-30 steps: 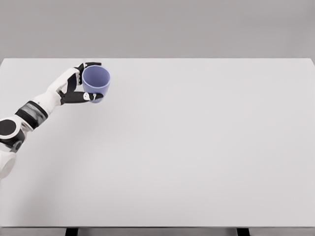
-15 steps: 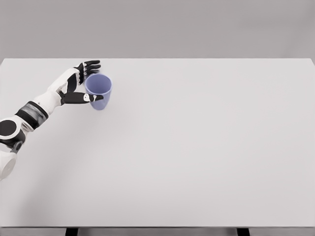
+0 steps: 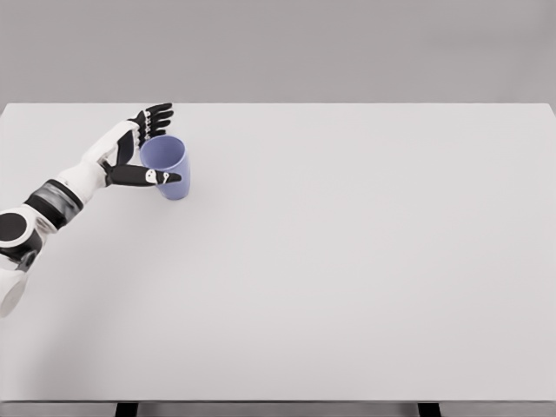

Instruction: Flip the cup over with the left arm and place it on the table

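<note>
Okay, the blue cup [image 3: 166, 165] is mouth-up on the white table [image 3: 347, 278], far-left part of the surface, and from my head view it looks tilted, the rim leaning toward the arm side. I can see straight into its open mouth. My left hand [image 3: 137, 149] sits right beside it with the fingers spread out, not clamped: the black fingertips [image 3: 160, 113] fan out past the far side of the rim, and the thumb [image 3: 149, 176] stretches straight across the near side of the cup wall. Whether the thumb is actually touching the cup, I can't tell from here. So I'd call the grip released, hand cupped loosely around it. The white forearm [image 3: 74, 178] runs back down toward the lower left edge of my view, the dark wrist band [image 3: 48, 201] showing near the elbow end.
</note>
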